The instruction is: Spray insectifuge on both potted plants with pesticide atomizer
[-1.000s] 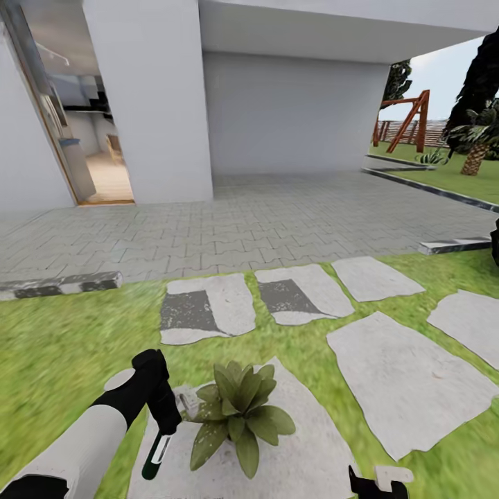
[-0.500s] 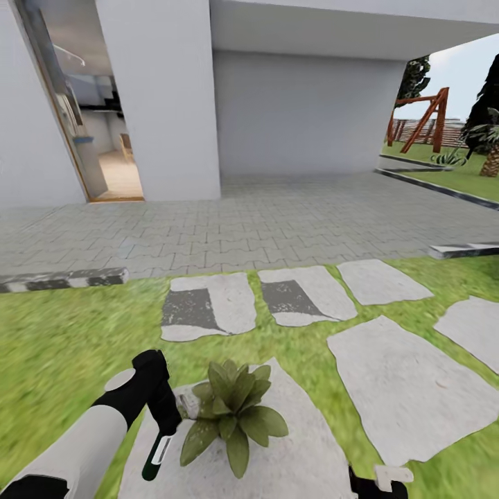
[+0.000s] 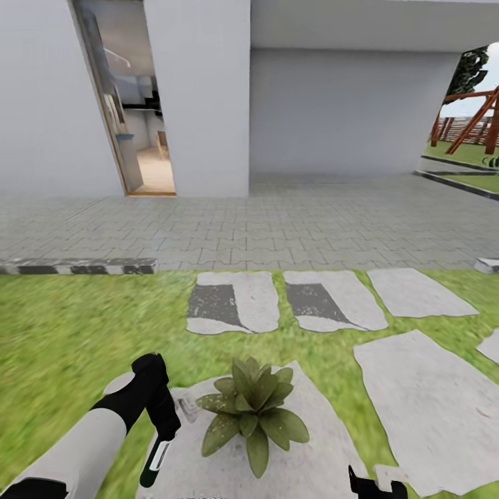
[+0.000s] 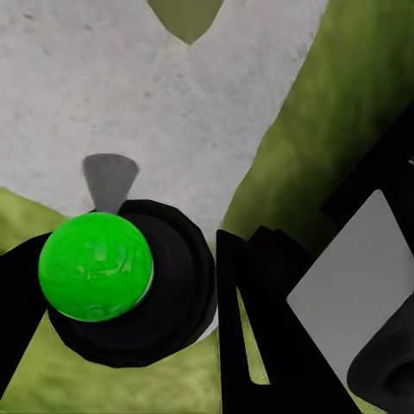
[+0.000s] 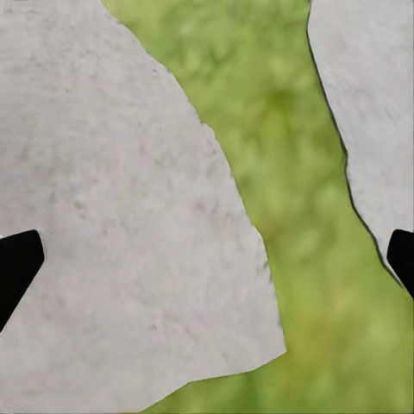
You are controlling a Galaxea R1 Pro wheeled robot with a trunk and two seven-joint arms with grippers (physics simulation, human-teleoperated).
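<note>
One potted plant, a low rosette of olive-green leaves, sits on a grey stepping stone at the bottom of the head view; the other plant is out of view. Just left of it my left gripper is shut on the pesticide atomizer. Its dark-green body hangs downward and its pale trigger head points toward the leaves. In the left wrist view the bottle's black top with a bright green ball on it faces the camera between the black fingers. My right gripper is low at the frame's bottom edge, open over stone and grass.
More stepping stones lie to the right and ahead on the lawn. A dark kerb borders a paved patio. Behind it stand the white house wall and an open doorway. A wooden swing frame is far right.
The whole picture has shifted to the right, so the camera has turned left. The left arm and atomizer keep their place in the view, and the plant now sits slightly further right.
</note>
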